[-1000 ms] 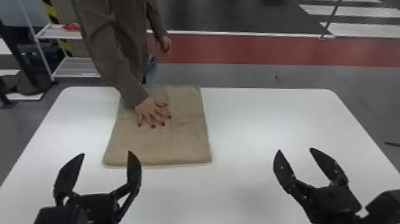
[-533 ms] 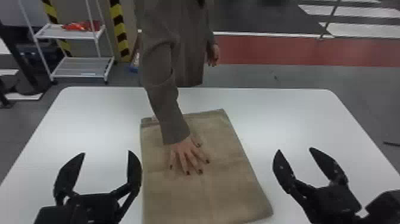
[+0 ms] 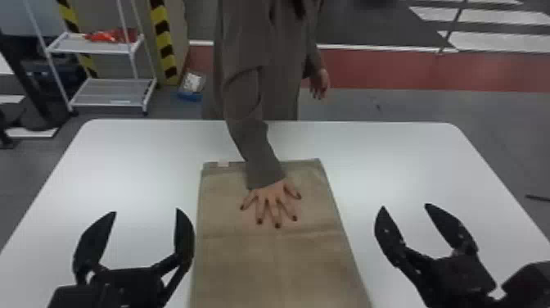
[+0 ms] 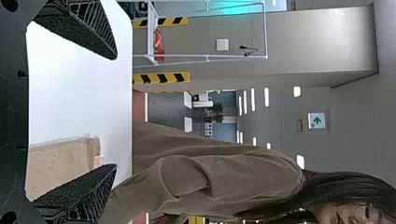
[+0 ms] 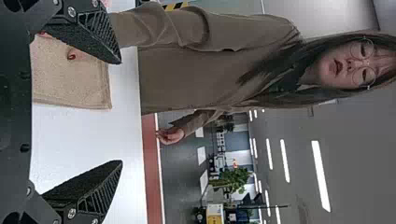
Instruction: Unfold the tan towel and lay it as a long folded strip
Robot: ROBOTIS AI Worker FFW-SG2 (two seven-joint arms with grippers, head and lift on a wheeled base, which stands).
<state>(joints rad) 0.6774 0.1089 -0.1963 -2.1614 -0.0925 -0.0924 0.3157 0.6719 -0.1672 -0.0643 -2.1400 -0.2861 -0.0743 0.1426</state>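
Note:
Between the two arms, the tan towel (image 3: pixel 270 262) lies flat and folded on the white table, a person's hand (image 3: pixel 272 200) spread on its far half. My left gripper (image 3: pixel 145 211) stands open beside the towel's left edge, nothing between its fingers; my right gripper (image 3: pixel 403 204), also open and unloaded, is off its right edge. In the left wrist view the towel (image 4: pixel 60 163) lies partly behind one finger of the left gripper (image 4: pixel 116 112). In the right wrist view the towel (image 5: pixel 74 86) shows near one finger of the right gripper (image 5: pixel 122 112).
The white table (image 3: pixel 135 164) reaches beyond the towel on both sides. A person's sleeve (image 3: pixel 262 155) comes over the table's far edge to the hand. A white shelf rack (image 3: pixel 112 92) with a red item stands behind, at the left.
The person's hand and the towel have come from the far left toward the middle and the near edge; the towel has turned a little. Both arms have kept still.

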